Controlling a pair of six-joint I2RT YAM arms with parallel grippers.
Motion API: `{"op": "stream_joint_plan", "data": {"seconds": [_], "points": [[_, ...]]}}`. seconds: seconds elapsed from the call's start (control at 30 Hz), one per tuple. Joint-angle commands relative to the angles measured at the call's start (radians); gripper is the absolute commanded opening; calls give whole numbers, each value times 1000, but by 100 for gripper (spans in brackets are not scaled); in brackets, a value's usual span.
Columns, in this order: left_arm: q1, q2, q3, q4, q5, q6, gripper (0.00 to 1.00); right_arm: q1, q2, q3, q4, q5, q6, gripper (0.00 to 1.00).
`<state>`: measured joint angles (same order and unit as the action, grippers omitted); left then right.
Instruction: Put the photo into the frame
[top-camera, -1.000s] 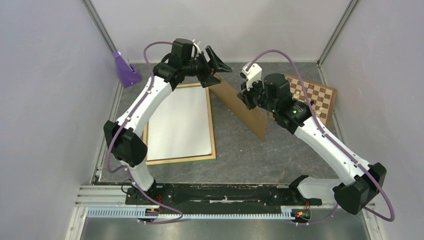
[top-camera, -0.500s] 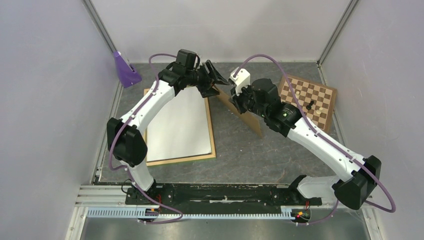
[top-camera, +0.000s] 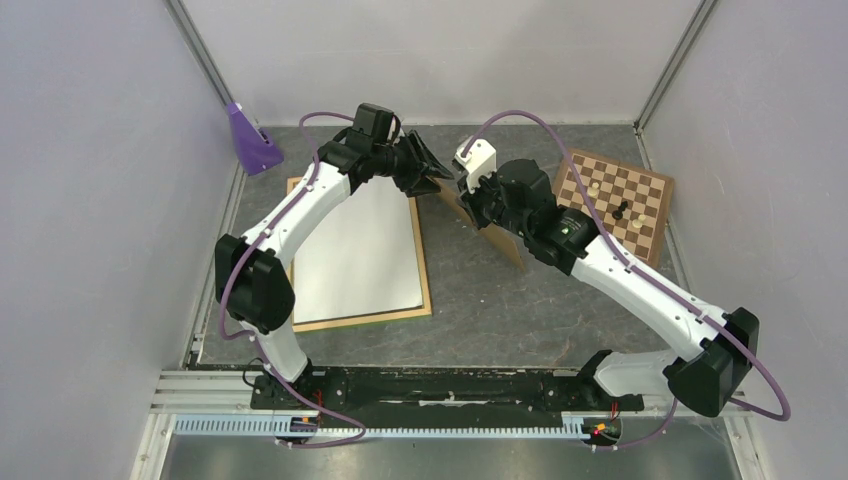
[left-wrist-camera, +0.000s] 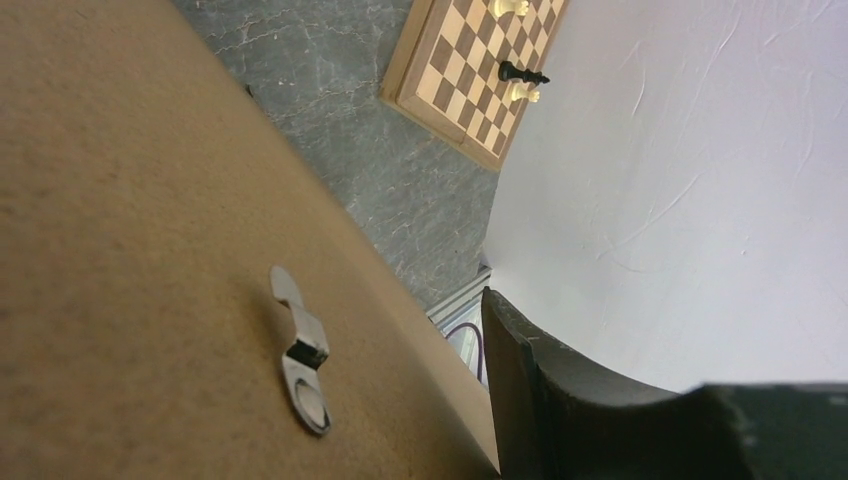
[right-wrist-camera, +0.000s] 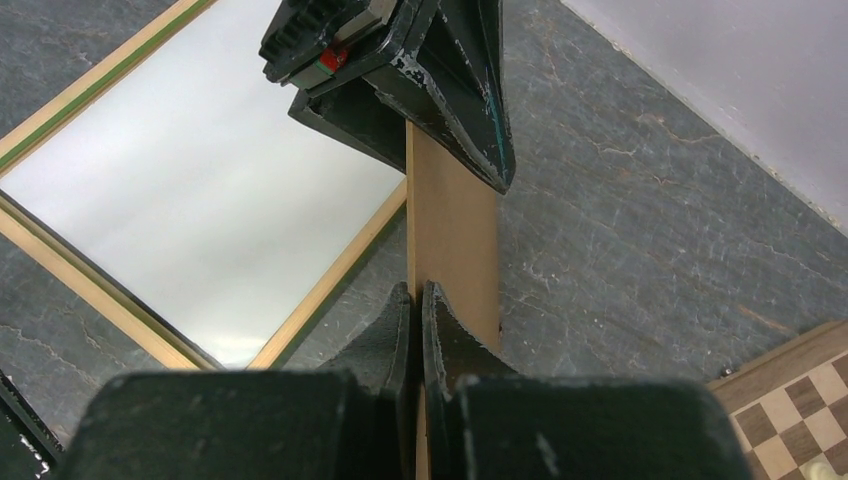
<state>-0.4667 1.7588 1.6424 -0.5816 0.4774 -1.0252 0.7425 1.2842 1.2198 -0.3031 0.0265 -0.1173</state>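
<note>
Hardboard panel (top-camera: 506, 246) tipped steeper; frame (top-camera: 426, 270) lies lengthwise near-to-far.

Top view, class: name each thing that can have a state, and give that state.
frame, lying flat, pale back up
photo, inside the frame, white back up
hardboard panel, held on edge
right gripper, shut on the hardboard panel
left gripper, open, astride the panel's far end
chessboard, flat, pieces on it
</note>
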Motion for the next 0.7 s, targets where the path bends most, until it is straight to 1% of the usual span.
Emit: {"op": "stream_joint_plan", "data": {"seconds": [0.0,0.1,0.3,0.43,0.53,0.67], "points": [[-7,-46,23,39,64,-37,50,18,25,7,-25,-39,41,0],[-6,-50,33,39,69,-36,47,17,25,6,-26,-39,38,2],[-6,-52,39,44,76,-36,38,18,21,6,-26,-55,35,19],[-7,-54,32,51,84,-35,27,17,19,6,-24,-83,38,31],[-6,-59,22,54,88,-36,19,18,18,4,-21,-105,42,38],[-3,-71,4,57,88,-30,11,17,13,9,-21,-124,46,47]]}}
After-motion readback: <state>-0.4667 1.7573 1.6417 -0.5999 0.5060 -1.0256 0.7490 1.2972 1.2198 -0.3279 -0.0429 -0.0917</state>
